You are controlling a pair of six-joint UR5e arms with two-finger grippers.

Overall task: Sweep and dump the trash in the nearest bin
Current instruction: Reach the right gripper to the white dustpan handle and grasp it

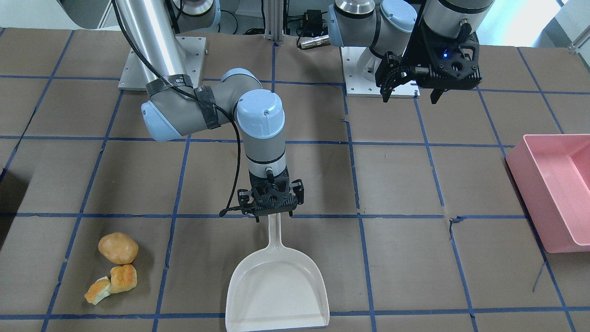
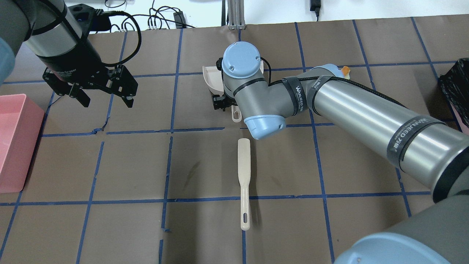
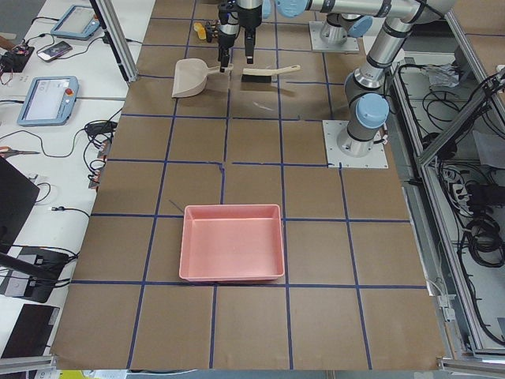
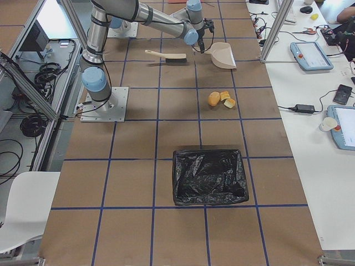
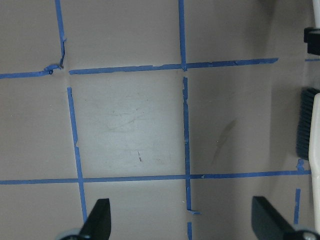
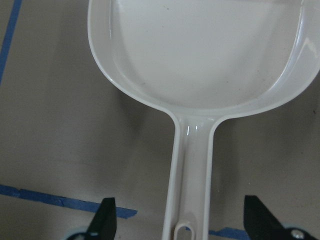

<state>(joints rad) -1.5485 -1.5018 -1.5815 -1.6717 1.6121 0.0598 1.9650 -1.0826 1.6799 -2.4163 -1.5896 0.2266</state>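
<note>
Bin (image 4: 209,176): a black box lined with crinkly plastic, out by the end of the surface (image 1: 405,184) on the robot's right. It's the near one, and the bread lies between it and the dustpan.
Bread: near the operators' edge sits a smooth round tan bun (image 1: 118,247), touching two torn golden chunks (image 1: 123,278) with pale crumb. The risk is that the bun rolls off ahead of a stroke, and the chunks may shed bits.
Dustpan (image 1: 276,286): glossy cream plastic, a flat scoop on a slim handle, with its lip facing the operators' edge rather than the bread, so it needs turning.
Right gripper (image 1: 272,211): jaws spread wide on either side of the handle, nothing held yet. If they close off-centre, that slick handle could twist.
Brush (image 2: 243,176): long and cream with dark bristles, lying flat mid-surface and untouched.
Left gripper (image 1: 411,97): jaws released and empty, hovering high.
Pink tub (image 1: 537,196): a shallow, rigid tub at the opposite end. Dumping there would be the wrong call.
</note>
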